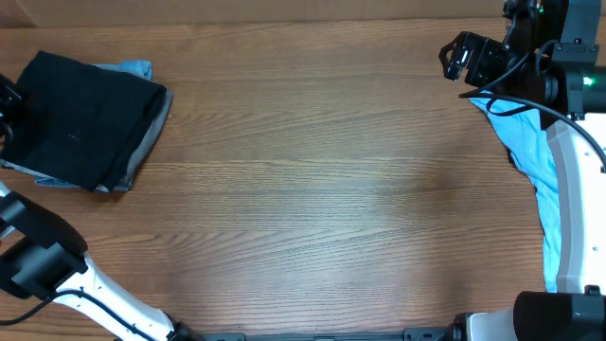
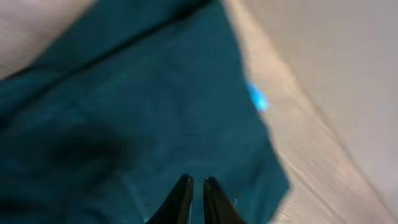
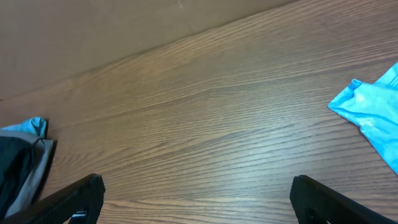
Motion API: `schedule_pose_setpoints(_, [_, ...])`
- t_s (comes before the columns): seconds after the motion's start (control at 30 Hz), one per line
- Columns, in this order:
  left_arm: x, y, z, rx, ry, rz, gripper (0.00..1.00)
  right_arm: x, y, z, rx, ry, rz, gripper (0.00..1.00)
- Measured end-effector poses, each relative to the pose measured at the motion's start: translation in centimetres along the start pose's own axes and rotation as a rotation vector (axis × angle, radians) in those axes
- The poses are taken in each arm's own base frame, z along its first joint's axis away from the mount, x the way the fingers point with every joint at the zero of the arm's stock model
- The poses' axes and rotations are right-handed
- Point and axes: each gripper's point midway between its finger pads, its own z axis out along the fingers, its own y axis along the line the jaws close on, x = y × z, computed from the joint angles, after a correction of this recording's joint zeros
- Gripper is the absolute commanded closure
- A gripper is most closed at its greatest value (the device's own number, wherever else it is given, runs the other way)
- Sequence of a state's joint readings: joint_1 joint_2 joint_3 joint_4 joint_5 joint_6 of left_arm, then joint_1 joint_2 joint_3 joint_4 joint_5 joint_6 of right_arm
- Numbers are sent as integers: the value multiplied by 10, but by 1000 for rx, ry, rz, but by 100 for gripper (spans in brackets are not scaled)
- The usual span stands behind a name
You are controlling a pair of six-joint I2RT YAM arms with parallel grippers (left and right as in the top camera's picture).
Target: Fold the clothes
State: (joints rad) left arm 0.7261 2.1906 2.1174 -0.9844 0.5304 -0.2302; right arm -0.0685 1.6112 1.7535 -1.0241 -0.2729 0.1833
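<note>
A folded black shirt (image 1: 85, 118) lies at the far left of the table, on top of a grey garment (image 1: 151, 133) and a bit of light blue cloth (image 1: 137, 68). My left gripper (image 1: 6, 106) is at the stack's left edge. In the blurred left wrist view its fingers (image 2: 196, 186) are shut and empty well above the dark fabric (image 2: 124, 112). My right gripper (image 1: 464, 57) is wide open and empty at the far right, above bare wood (image 3: 196, 193). A light blue T-shirt (image 1: 530, 142) lies crumpled under the right arm, and it also shows in the right wrist view (image 3: 373, 106).
The wooden table (image 1: 322, 189) stretches between the stack and the blue T-shirt. The right arm's white base (image 1: 573, 189) stands over part of the T-shirt. The stack's edge shows at the left of the right wrist view (image 3: 18, 168).
</note>
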Motion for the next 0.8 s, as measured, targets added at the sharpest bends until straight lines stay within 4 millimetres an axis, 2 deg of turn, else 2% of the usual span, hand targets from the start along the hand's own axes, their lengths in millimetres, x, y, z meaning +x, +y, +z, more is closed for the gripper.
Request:
schedule_pose_setpoints(0.1, [7, 30, 15, -115, 28, -62, 92, 0, 0, 0, 0, 0, 0, 0])
schedule_pose_setpoints(0.17, [18, 51, 28, -185, 71, -106, 92, 0, 0, 0, 0, 0, 0, 0])
schedule_pose_setpoints(0.3, [29, 67, 32, -256, 107, -151, 96, 0, 0, 0, 0, 0, 0, 0])
schedule_pose_setpoints(0.5, [47, 79, 21, -298, 167, -240, 96, 0, 0, 0, 0, 0, 0, 0])
schedule_pose_setpoints(0.57, [46, 73, 14, -272, 163, -253, 96, 0, 0, 0, 0, 0, 0, 0])
schedule_pose_setpoints(0.63, [35, 52, -8, -230, 110, -251, 93, 0, 0, 0, 0, 0, 0, 0])
schedule_pose_setpoints(0.67, [24, 29, -32, -193, 44, -229, 89, 0, 0, 0, 0, 0, 0, 0])
schedule_pose_setpoints(0.7, [16, 6, -54, -163, -12, -197, 78, 0, 0, 0, 0, 0, 0, 0])
schedule_pose_setpoints(0.73, [12, -16, -72, -136, -56, -168, 51, 0, 0, 0, 0, 0, 0, 0])
schedule_pose_setpoints(0.77, [11, -50, -97, -93, -112, -115, 21, 0, 0, 0, 0, 0, 0, 0])
schedule_pose_setpoints(0.8, [13, -76, -113, -60, -142, -68, 0, 0, 0, 0, 0, 0, 0, 0])
